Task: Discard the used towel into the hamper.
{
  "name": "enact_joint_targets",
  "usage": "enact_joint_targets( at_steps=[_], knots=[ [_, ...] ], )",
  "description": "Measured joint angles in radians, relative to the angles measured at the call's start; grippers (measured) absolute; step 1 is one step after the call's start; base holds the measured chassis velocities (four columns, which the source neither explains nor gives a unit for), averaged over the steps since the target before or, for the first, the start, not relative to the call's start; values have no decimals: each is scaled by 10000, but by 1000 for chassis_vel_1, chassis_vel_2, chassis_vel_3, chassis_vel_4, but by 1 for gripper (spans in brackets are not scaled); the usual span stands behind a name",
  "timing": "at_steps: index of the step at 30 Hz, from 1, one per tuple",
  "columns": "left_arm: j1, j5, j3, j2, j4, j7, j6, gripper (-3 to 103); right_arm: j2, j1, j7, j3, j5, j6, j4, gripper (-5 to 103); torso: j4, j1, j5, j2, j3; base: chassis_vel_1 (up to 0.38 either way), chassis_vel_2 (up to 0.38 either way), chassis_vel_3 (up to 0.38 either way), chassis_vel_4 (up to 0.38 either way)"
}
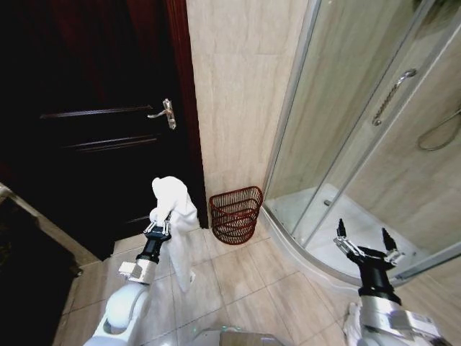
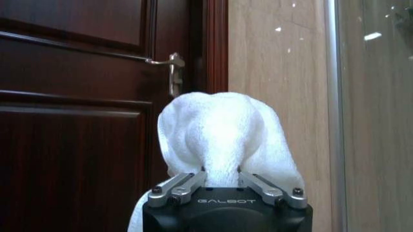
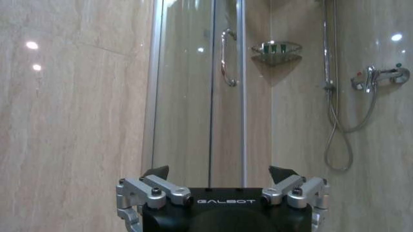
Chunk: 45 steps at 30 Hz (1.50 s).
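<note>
Clamping the white towel (image 1: pixel 175 205) between its fingers, the left gripper (image 1: pixel 158 229) held it up before the dark door (image 1: pixel 94 115), left of and nearer than the hamper (image 1: pixel 235 214) against the tiled wall. Released there, the trailing cloth would likely have landed on the floor or draped over the rim. The right gripper (image 1: pixel 366 244) waited with fingers spread by the shower enclosure (image 1: pixel 374 144).

The room is evenly and brightly lit, while the door (image 1: pixel 94 122) is left almost black in the head view. Small ceiling-light reflections are seen on the wall tiles (image 3: pixel 65 96) (soft, round spots) and the shower glass (image 3: pixel 187 96). Straight edges are bent by wide-angle distortion.
</note>
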Motion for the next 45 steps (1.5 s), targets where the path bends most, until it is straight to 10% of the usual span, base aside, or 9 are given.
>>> enact_joint_targets(
  at_steps=[25,45],
  knots=[
    [-381,-237,19,203,370,29,-337,7,0,213,17,-94,-216,-163,-154,100,-1,-440,-1,-1076,-635,0,0,0,0],
    [-421,-280,81,175,414,175,-396,7,0,292,5,-67,-17,-66,-368,100,0,-422,-2,-1059,-631,-60,61,61,-62]
  ],
)
